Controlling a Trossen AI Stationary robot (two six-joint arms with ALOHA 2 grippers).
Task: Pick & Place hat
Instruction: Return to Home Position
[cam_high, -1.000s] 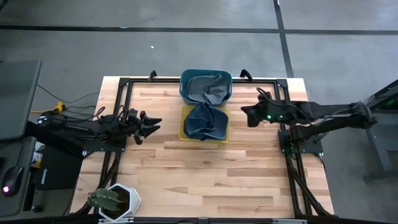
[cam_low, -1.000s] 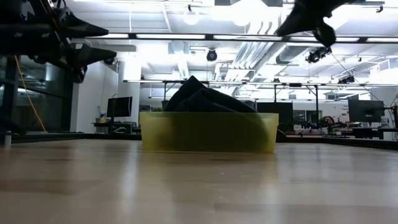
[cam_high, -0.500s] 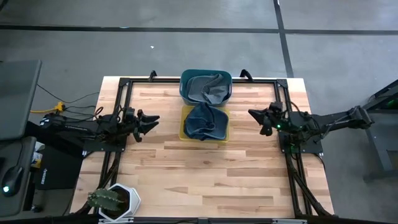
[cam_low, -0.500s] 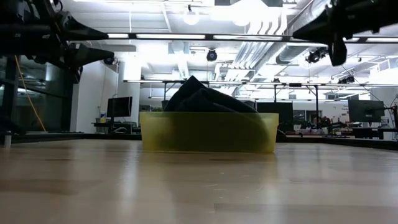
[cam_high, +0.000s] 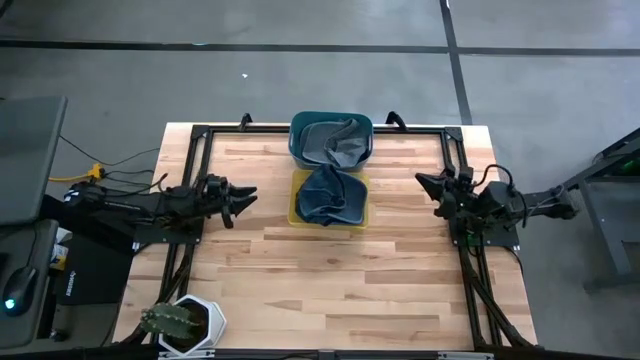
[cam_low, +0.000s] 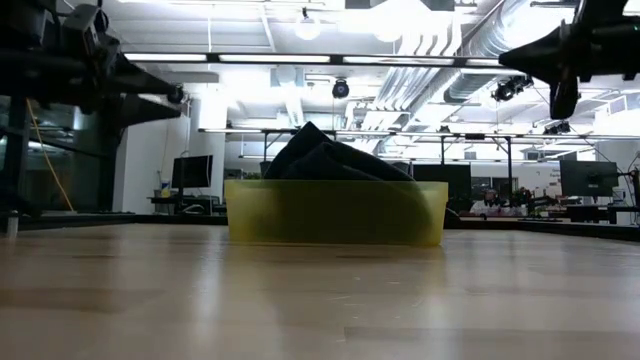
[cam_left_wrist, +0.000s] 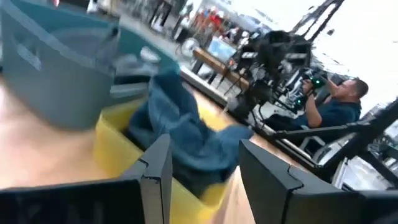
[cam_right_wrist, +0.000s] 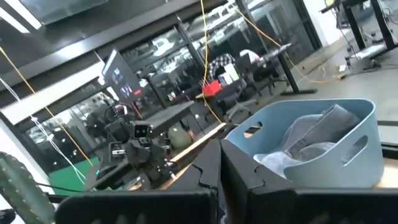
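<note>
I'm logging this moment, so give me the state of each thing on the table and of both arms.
yellow bin: full, blue caps heaped above its rim.
blue caps: crumpled, in the yellow bin.
teal bin: holds grey cloth.
left gripper: fingers open, empty, over the table's left side.
right gripper: fingers shut, empty, over the table's right side.
cactus: upright.

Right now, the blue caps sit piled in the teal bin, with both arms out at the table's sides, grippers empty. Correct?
Not quite. The high view shows the blue caps piled in the yellow bin; the teal bin behind it holds grey fabric. The left gripper and right gripper are indeed at the table sides, empty.
</note>
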